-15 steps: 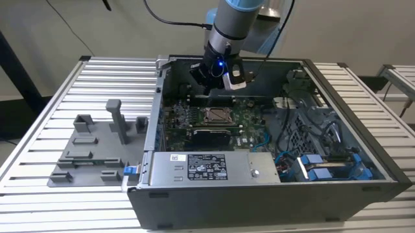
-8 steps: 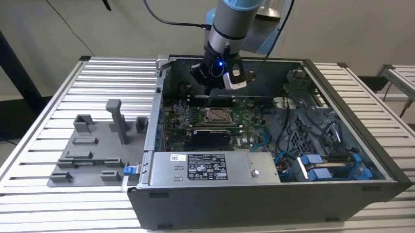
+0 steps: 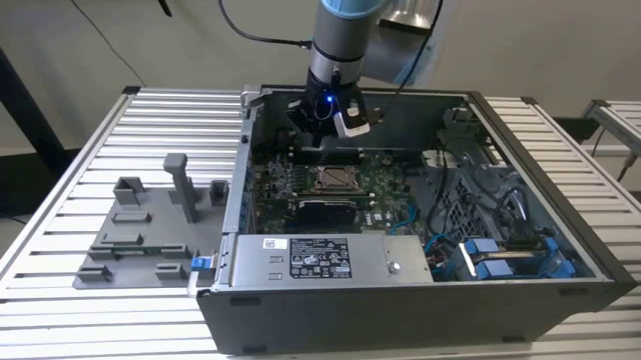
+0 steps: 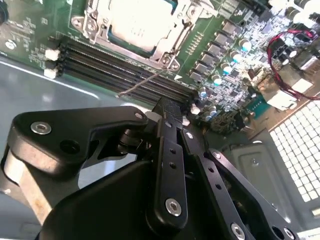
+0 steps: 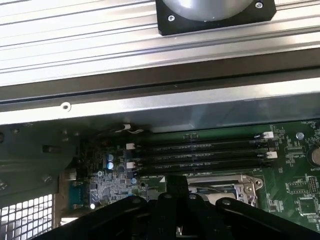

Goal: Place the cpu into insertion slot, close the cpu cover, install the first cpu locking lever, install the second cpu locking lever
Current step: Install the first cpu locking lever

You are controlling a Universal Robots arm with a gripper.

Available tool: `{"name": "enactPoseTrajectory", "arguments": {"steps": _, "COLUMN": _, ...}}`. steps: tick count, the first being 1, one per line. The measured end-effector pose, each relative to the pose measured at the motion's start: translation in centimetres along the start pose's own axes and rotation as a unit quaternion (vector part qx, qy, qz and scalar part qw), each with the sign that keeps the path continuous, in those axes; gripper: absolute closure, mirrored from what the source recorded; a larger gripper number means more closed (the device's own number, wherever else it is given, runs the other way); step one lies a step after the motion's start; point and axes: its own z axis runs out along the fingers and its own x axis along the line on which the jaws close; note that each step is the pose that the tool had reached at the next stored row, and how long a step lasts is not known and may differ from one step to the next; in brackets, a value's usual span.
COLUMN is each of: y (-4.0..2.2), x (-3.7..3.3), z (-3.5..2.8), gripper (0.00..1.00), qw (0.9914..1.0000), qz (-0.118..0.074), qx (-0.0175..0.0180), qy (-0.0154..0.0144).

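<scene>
Cpu in its socket, cover down, levers seemingly not done

Exterior view: the open computer case (image 3: 401,319) turns its near wall to the camera, with the power supply (image 3: 320,259) just behind it, all on the slatted worktop (image 3: 161,127). The end effector (image 3: 314,136) hangs in the upper middle of the frame, above the insertion slot (image 3: 334,178) at the frame's centre. Second wrist view: its fingertips are pressed together with nothing seen between them, near the memory slots (image 4: 125,67). Beyond these the cpu (image 4: 137,22) sits in the socket, its silvery top showing through the cpu cover (image 4: 172,47), which looks closed. One thin locking lever (image 4: 142,82) juts free, so I judge the latching unfinished. First wrist view: the socket is partly hidden behind the fingers.
</scene>
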Motion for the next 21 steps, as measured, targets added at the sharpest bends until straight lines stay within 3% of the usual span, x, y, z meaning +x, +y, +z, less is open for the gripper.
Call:
{"name": "enactPoseTrajectory", "arguments": {"steps": 3, "y": -0.21, "x": 1.26, "z": 0.31, "gripper": 0.89, "qw": 0.99995, "qz": -0.002, "qx": -0.0007, "qy": -0.0097}}
{"name": "enactPoseTrajectory", "arguments": {"steps": 6, "y": -0.41, "x": 2.23, "z": 0.52, "gripper": 0.89, "qw": 0.99960, "qz": -0.007, "qx": -0.0025, "qy": -0.0271}}
{"name": "enactPoseTrajectory", "arguments": {"steps": 8, "y": -0.77, "x": 2.53, "z": 0.55, "gripper": 0.89, "qw": 0.99930, "qz": -0.010, "qx": -0.0035, "qy": -0.0361}}
{"name": "enactPoseTrajectory", "arguments": {"steps": 9, "y": -1.02, "x": 2.55, "z": 0.52, "gripper": 0.89, "qw": 0.99919, "qz": -0.011, "qx": -0.0039, "qy": -0.0386}}
{"name": "enactPoseTrajectory", "arguments": {"steps": 12, "y": -1.66, "x": 2.54, "z": 0.45, "gripper": 0.89, "qw": 0.99895, "qz": -0.015, "qx": -0.0053, "qy": -0.0429}}
{"name": "enactPoseTrajectory", "arguments": {"steps": 15, "y": -1.77, "x": 2.51, "z": 0.61, "gripper": 0.89, "qw": 0.99865, "qz": -0.024, "qx": -0.0055, "qy": -0.0456}}
{"name": "enactPoseTrajectory", "arguments": {"steps": 18, "y": -1.82, "x": 2.50, "z": 0.71, "gripper": 0.89, "qw": 0.99796, "qz": -0.039, "qx": -0.0060, "qy": -0.0503}}
{"name": "enactPoseTrajectory", "arguments": {"steps": 21, "y": -1.83, "x": 2.49, "z": 0.72, "gripper": 0.89, "qw": 0.99792, "qz": -0.040, "qx": -0.0061, "qy": -0.0501}}
